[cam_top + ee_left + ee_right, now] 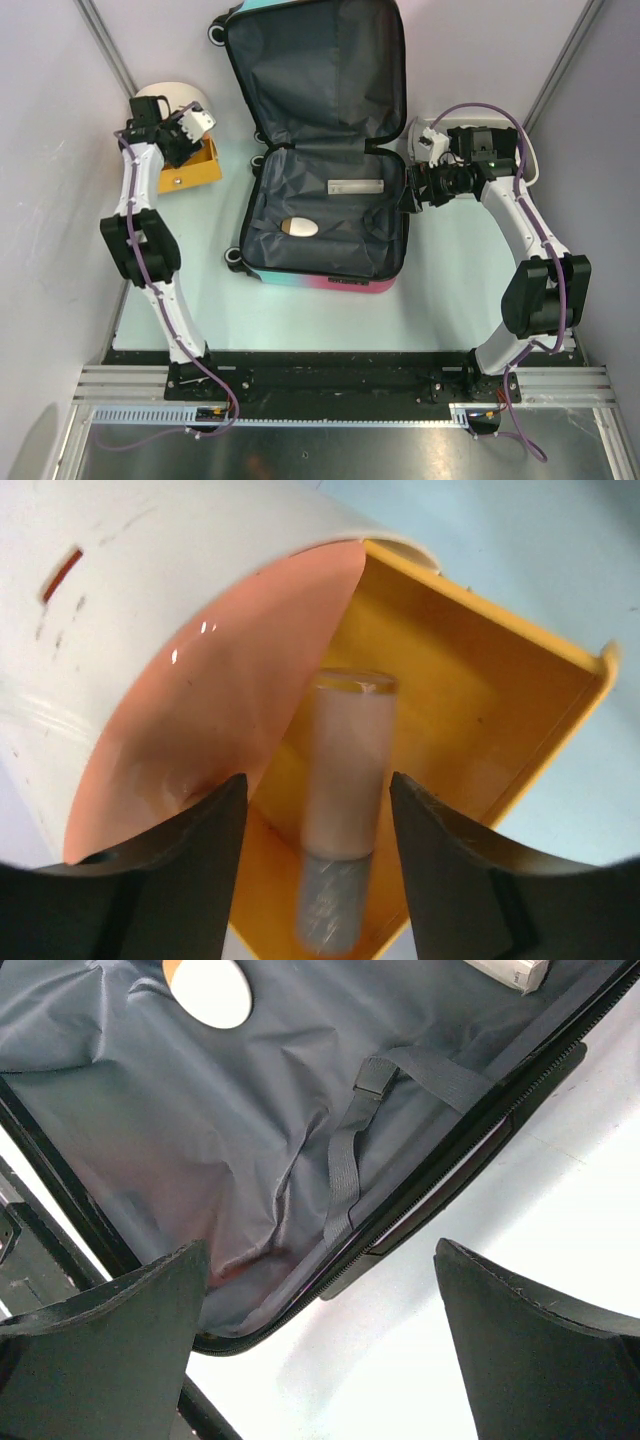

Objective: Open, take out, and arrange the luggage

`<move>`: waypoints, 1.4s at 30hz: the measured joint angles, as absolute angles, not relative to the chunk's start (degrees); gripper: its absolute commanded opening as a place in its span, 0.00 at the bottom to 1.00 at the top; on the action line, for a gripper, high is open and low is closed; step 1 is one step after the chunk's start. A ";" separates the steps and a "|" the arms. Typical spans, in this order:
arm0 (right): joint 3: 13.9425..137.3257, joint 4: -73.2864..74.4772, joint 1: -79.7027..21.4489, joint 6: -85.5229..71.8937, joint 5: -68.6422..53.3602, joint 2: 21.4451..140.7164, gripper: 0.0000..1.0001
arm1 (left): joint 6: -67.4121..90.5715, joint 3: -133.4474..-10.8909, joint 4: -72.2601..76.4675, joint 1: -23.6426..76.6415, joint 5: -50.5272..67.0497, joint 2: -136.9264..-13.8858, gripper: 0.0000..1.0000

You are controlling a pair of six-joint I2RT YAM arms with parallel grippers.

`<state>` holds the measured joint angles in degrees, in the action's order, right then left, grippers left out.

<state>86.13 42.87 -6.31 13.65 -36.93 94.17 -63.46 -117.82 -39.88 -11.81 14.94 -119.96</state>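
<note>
The luggage (320, 150) lies wide open in the middle of the table, its dark grey lining (200, 1110) facing up. In its near half rest a white oval object (300, 227) (208, 990) and a flat white box (356, 187) (515, 970). My left gripper (185, 135) (318, 790) hovers over the orange drawer (190, 170) (480, 680), open, with a pale pink tube with a grey cap (345, 780) lying blurred between the fingers and a gap on each side. My right gripper (410, 190) (320, 1260) stands open and empty at the luggage's right edge.
The orange drawer juts from a cream rounded box (170, 98) (150, 600) at the far left. A white basin (531, 160) sits behind the right arm. Grey walls close in on both sides. A strap with a buckle (345, 1160) lies on the lining.
</note>
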 measured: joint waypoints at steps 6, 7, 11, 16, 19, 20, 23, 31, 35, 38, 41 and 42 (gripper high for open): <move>86.13 42.89 -6.09 13.65 -36.91 94.17 1.00 | -62.76 -118.80 -38.94 -11.25 14.72 -119.98 0.73; 86.13 42.89 -6.07 13.65 -36.91 94.17 1.00 | -62.65 -118.56 -38.81 -11.09 14.85 -119.44 0.72; 86.13 42.92 -5.93 13.67 -36.88 94.17 1.00 | -61.32 -113.86 -38.20 -9.43 17.23 -113.84 0.70; 86.13 42.96 -5.65 13.72 -36.86 94.17 1.00 | -57.89 -110.93 -37.87 -2.07 24.21 -107.74 0.63; 86.13 42.98 -5.48 13.72 -36.69 94.17 1.00 | -54.24 -111.74 -36.99 4.89 29.10 -108.31 0.60; 86.13 42.96 -5.37 13.72 -36.60 94.17 1.00 | -53.01 -112.71 -37.12 7.40 30.44 -109.51 0.59; 86.13 42.98 -5.13 13.72 -36.21 94.17 1.00 | -49.82 -117.38 -36.51 13.32 33.45 -115.72 0.58; 86.04 42.98 -3.79 13.74 -35.09 93.51 1.00 | -46.63 -130.89 -35.97 23.99 34.65 -138.08 0.65; 85.43 42.98 -3.03 13.72 -34.87 92.27 1.00 | -47.90 -132.99 -36.21 26.26 33.26 -143.76 0.66; 85.14 43.00 -2.59 13.72 -34.87 91.88 1.00 | -50.00 -134.96 -36.05 27.62 30.04 -147.09 0.65; 85.12 43.03 -2.33 13.72 -34.87 91.88 1.00 | -51.09 -136.64 -34.33 28.47 26.46 -149.64 0.63; 85.12 43.03 -2.22 13.72 -34.87 91.88 1.00 | -51.09 -136.75 -33.01 28.60 25.23 -150.12 0.63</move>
<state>85.12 43.03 -2.22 13.72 -34.87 91.88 -51.09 -136.75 -33.01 28.60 25.23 -150.12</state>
